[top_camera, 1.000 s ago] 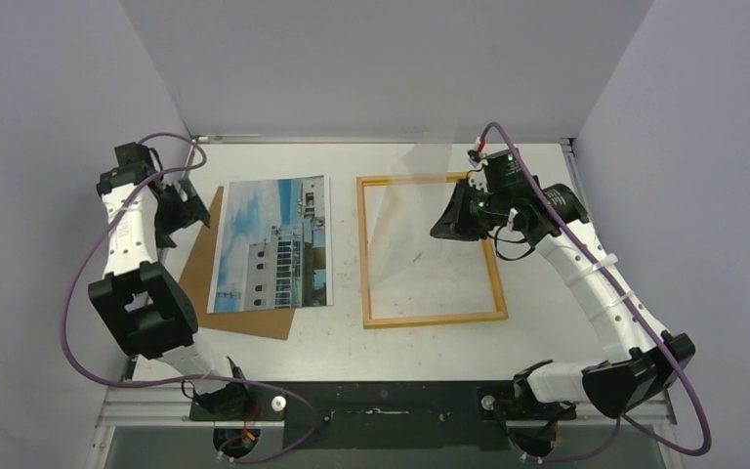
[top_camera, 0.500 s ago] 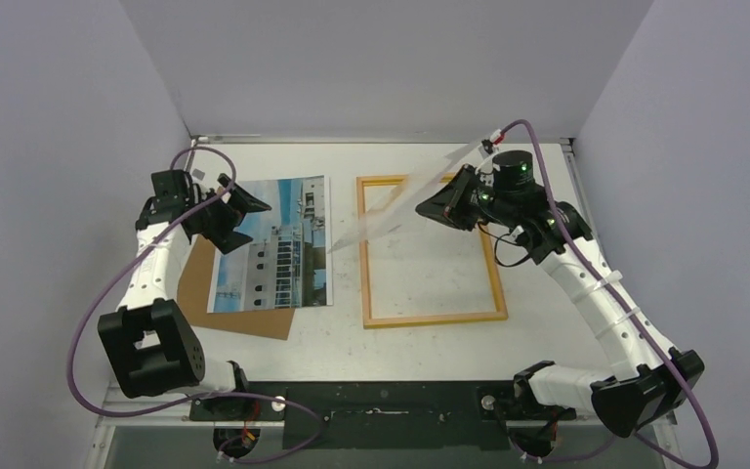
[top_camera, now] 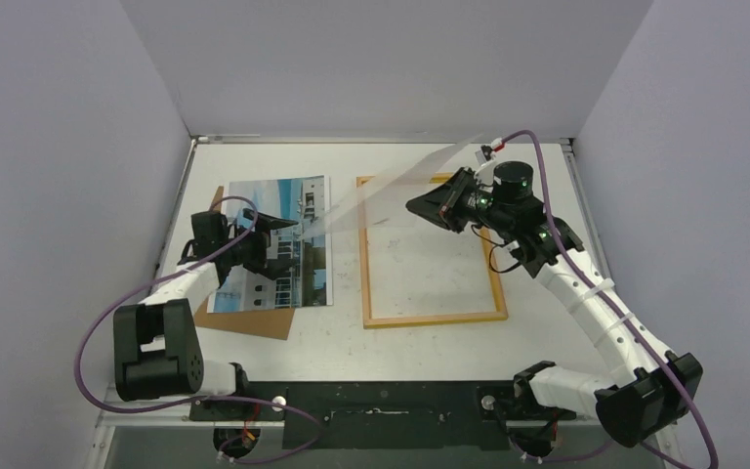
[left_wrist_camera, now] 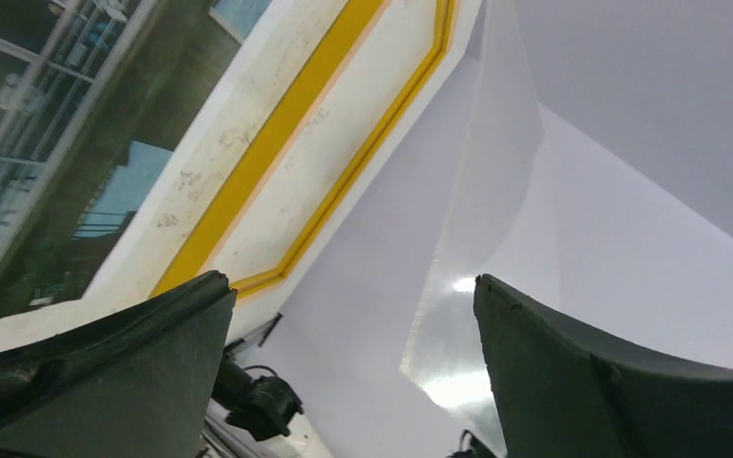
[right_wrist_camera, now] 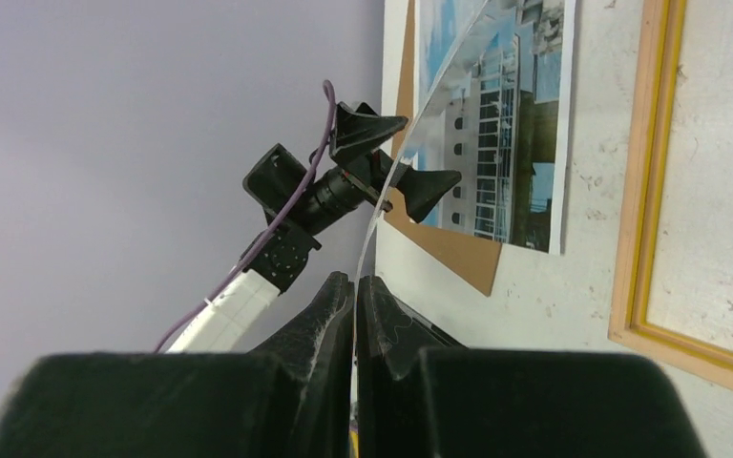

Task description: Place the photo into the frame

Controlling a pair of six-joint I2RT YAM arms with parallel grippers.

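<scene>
- White bench point(top_camera: 342, 342), scuffed, with grey walls on 3 sides and 2 arms based at its near edge.
- The frame point(top_camera: 435, 319) flat on the bench right of centre, with thin rails of yellow and light wood and bare bench visible inside.
- Clear sheet point(top_camera: 381, 195) raised off the bench, slanting from above the frame's far edge leftward over the photo's right edge.
- The photo point(top_camera: 298, 283) face up left of the frame, just apart from it, with white building and blue sky on show.
- Brown backing board point(top_camera: 254, 322) under the photo, sticking out past its near and left edges.
- Right fingers point(right_wrist_camera: 324, 315) pressed together on the clear sheet's edge, above the far part of the frame.
- Left fingers point(left_wrist_camera: 105, 372) spread wide, gripping nothing, low over the middle of the photo and pointed toward the frame; no contact with the photo.
</scene>
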